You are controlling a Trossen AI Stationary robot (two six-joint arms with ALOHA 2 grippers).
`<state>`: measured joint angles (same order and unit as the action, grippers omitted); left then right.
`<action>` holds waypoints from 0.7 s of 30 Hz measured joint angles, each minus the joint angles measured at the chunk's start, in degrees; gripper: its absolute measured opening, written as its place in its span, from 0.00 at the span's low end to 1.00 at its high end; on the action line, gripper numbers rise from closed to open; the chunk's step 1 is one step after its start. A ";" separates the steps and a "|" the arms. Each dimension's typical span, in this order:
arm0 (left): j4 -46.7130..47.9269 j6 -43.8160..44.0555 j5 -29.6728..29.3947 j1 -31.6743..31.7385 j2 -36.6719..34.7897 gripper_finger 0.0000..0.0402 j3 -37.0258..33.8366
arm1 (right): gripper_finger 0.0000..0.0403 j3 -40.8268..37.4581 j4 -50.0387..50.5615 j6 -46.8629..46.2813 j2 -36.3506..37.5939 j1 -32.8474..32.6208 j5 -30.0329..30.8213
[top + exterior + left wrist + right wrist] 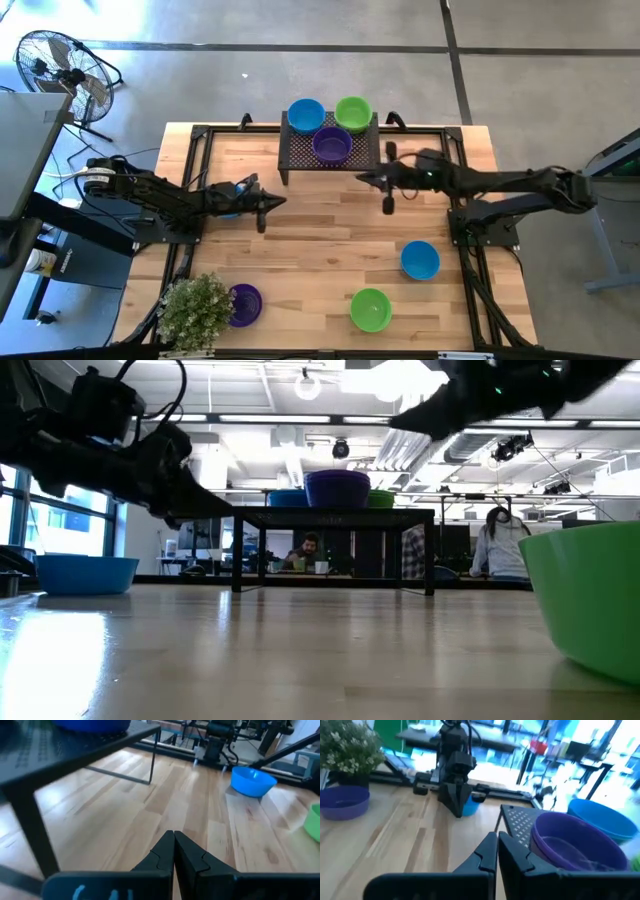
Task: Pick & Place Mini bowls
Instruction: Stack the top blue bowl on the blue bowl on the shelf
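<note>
Rack: three mini bowls (332,144) already set on the black rack (300,156).
Right gripper (388,206): pressed together, empty, at the rack's 4 o'clock.
Left gripper (262,226): pressed together, empty, moving.
Next: blue bowl (420,260) is to be fetched, judged from what lies loose.

Overhead camera looks straight down; low camera shares its rack (330,150) at tabletop level.

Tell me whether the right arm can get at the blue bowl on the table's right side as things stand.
Probably yes. The blue bowl sits alone on bare wood beside the right arm's base, with only the green bowl nearby, apart from it. The right gripper hangs empty by the rack, fingers shut; it must open first.
</note>
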<state>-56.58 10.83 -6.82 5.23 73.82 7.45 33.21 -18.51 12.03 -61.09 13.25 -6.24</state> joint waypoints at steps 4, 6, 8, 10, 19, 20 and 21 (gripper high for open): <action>4.81 -0.70 0.72 0.00 0.00 0.00 3.04 | 0.02 -7.79 -7.17 -0.54 3.86 0.69 0.12; 9.52 -1.06 1.34 0.00 -0.04 0.00 5.30 | 0.02 -10.51 -9.90 -0.99 5.29 1.05 0.07; 14.89 -0.39 2.36 0.00 -0.36 0.00 7.90 | 0.01 -12.71 -11.48 -1.29 6.33 1.49 -0.05; 20.69 0.11 3.75 -0.05 -0.37 0.00 11.08 | 0.00 -14.11 -12.47 -1.30 6.91 1.79 0.04; 57.32 9.53 -1.54 -6.84 -2.37 0.00 25.23 | 0.00 -16.81 -13.68 1.05 8.03 2.15 -0.33; 61.99 11.68 -3.27 -7.86 -2.51 0.00 26.82 | 0.00 -16.92 -13.59 1.70 8.03 2.13 -0.33; 66.26 13.81 -4.78 -8.76 -2.51 0.00 28.01 | 0.00 -16.94 -13.45 1.93 8.02 2.15 -0.33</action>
<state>9.68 24.64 -11.60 -3.53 71.31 35.46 16.27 -31.96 13.96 -53.07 15.39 -6.57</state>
